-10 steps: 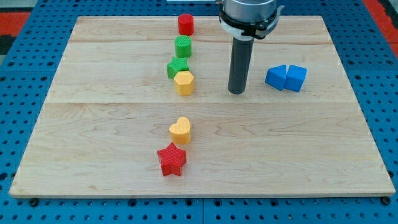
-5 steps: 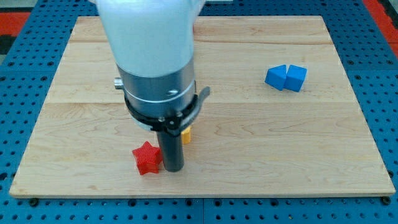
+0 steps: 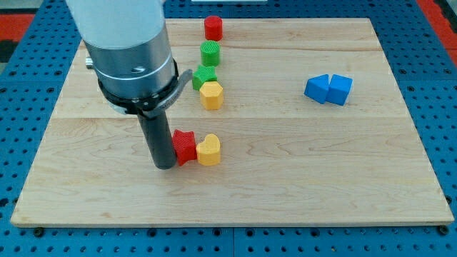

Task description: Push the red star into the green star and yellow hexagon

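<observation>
The red star [image 3: 185, 145] lies near the board's middle, below the green star [image 3: 203, 76] and the yellow hexagon [image 3: 211, 94], which touch each other. My tip [image 3: 165, 165] stands right against the red star's left side. A yellow heart [image 3: 208, 150] touches the red star's right side. The green star is just right of the arm's body.
A green cylinder [image 3: 210, 53] and a red cylinder [image 3: 213, 28] stand above the green star toward the view's top. Two blue blocks [image 3: 328, 89] sit together at the right. The wooden board [image 3: 343, 164] lies on a blue pegboard.
My tip moved from the board's middle right down to the red star, then left and up. The red star shifted up and now sits against the yellow heart's left side.
</observation>
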Controlling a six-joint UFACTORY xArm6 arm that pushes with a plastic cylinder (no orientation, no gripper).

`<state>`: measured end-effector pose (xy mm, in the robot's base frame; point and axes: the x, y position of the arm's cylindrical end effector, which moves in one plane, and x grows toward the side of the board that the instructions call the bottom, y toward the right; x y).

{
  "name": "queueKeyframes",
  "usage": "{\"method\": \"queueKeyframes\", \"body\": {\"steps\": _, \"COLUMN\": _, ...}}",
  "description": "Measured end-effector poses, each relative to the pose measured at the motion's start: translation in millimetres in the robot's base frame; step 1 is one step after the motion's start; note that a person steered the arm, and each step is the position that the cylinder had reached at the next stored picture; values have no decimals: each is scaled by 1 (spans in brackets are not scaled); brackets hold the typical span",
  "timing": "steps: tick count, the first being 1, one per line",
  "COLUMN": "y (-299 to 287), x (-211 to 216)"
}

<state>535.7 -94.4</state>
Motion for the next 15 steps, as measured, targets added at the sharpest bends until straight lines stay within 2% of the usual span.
{"method": "queueKeyframes", "body": {"steps": 1, "y": 5, "x": 12}}
{"method": "queueKeyframes", "body": {"steps": 2, "y": 26, "x": -2}}
{"method": "queueKeyframes", "body": {"steps": 5, "y": 6, "x": -73}}
{"method": "queueKeyframes", "body": {"steps": 6, "y": 11, "x": -75}}
{"method": "queueKeyframes", "body": {"steps": 7, "y": 28, "x": -71}}
{"method": "queueKeyframes", "body": {"steps": 9, "y": 99, "x": -67}}
{"method": "queueKeyframes", "body": {"steps": 10, "y": 101, "x": -78}}
{"method": "queueKeyframes", "body": {"steps": 12, "y": 102, "x": -128}}
{"method": "queueKeyframes", "body": {"steps": 14, "y": 110, "x": -153}}
{"method": "queueKeyframes", "body": {"steps": 15, "y": 118, "x": -189}}
